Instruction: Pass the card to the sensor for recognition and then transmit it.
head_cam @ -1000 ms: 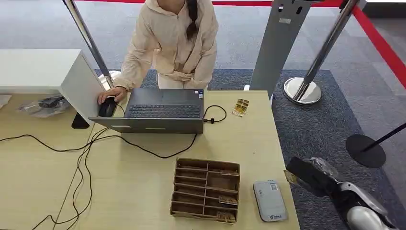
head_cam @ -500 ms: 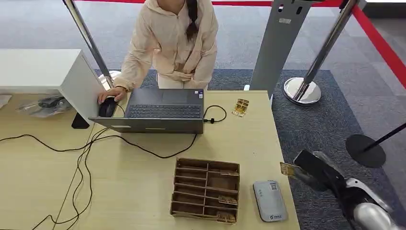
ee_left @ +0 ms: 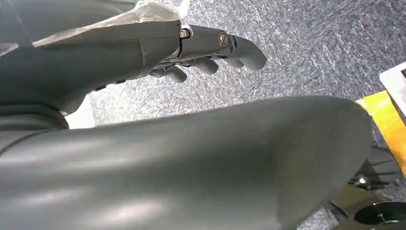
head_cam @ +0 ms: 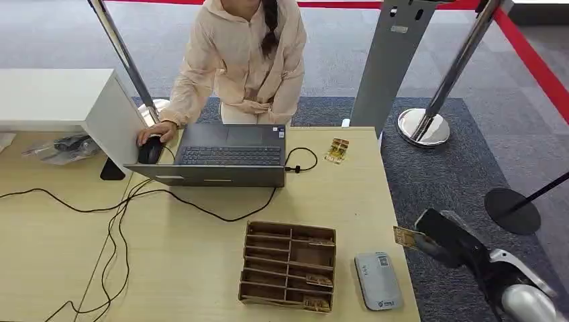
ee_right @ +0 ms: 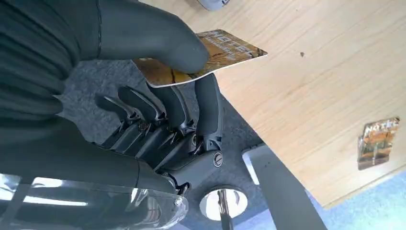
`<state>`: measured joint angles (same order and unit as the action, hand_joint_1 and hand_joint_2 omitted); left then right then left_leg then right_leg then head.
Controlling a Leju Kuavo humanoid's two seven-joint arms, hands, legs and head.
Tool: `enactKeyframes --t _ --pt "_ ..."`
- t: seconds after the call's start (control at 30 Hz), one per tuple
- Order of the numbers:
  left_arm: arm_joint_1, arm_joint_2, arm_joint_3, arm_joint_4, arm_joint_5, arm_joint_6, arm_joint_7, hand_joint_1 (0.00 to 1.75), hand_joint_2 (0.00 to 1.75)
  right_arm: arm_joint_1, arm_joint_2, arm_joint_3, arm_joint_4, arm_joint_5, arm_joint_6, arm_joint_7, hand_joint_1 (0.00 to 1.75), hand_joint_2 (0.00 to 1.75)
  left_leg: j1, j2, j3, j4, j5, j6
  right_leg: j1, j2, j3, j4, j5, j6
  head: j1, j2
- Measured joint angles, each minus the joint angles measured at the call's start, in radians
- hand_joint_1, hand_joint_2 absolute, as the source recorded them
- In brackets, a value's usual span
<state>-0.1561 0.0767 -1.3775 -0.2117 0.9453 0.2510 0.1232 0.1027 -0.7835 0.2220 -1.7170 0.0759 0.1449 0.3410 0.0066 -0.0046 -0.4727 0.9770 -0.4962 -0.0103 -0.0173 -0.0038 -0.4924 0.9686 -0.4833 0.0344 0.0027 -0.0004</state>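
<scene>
A: Why is your right hand (head_cam: 448, 240) off the table's edge?

B: Its thumb and fingers (ee_right: 207, 103) pinch the gold printed card (head_cam: 405, 237), just beside the flat grey card sensor (head_cam: 378, 280).

A: And your left hand (ee_left: 210, 45)?

B: It hangs, fingers loosely curled, holding nothing.

Bright, even indoor light with soft shadows; glare on the chrome post base (head_cam: 423, 127); wrist views blur up close.

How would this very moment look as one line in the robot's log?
right hand: pinches card | card: beside table edge, not over sensor | left hand: holds nothing
</scene>
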Motion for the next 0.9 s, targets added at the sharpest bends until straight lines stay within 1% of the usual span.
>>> enactKeyframes --t 0.13,0.33,0.6,0.9 --pt "0.000 0.000 0.000 0.000 -0.003 -0.001 -0.001 0.00 0.00 0.007 -0.005 0.009 -0.005 -0.019 0.016 0.015 1.75 1.75 0.000 0.000 0.000 0.000 0.000 0.000 0.000 0.000 0.000 0.000 0.000 0.000 0.000 0.000" --pt "-0.001 0.000 0.006 0.000 -0.011 -0.003 -0.001 0.00 0.00 0.009 -0.009 0.044 -0.004 -0.051 0.042 0.020 1.75 1.75 0.000 0.000 0.000 0.000 0.000 0.000 0.000 0.000 0.000 0.000 0.000 0.000 0.000 0.000" --pt "-0.001 0.000 0.008 0.000 -0.016 -0.004 -0.001 0.00 0.00 0.004 -0.010 0.102 0.002 -0.064 0.029 0.014 1.75 1.75 0.000 0.000 0.000 0.000 0.000 0.000 0.000 0.000 0.000 0.000 0.000 0.000 0.000 0.000" --pt "-0.001 0.002 0.008 0.000 -0.019 -0.004 -0.007 0.00 0.00 -0.004 -0.012 0.144 0.008 -0.067 0.010 0.007 1.75 1.75 0.000 0.000 0.000 0.000 0.000 0.000 0.000 0.000 0.000 0.000 0.000 0.000 0.000 0.000"
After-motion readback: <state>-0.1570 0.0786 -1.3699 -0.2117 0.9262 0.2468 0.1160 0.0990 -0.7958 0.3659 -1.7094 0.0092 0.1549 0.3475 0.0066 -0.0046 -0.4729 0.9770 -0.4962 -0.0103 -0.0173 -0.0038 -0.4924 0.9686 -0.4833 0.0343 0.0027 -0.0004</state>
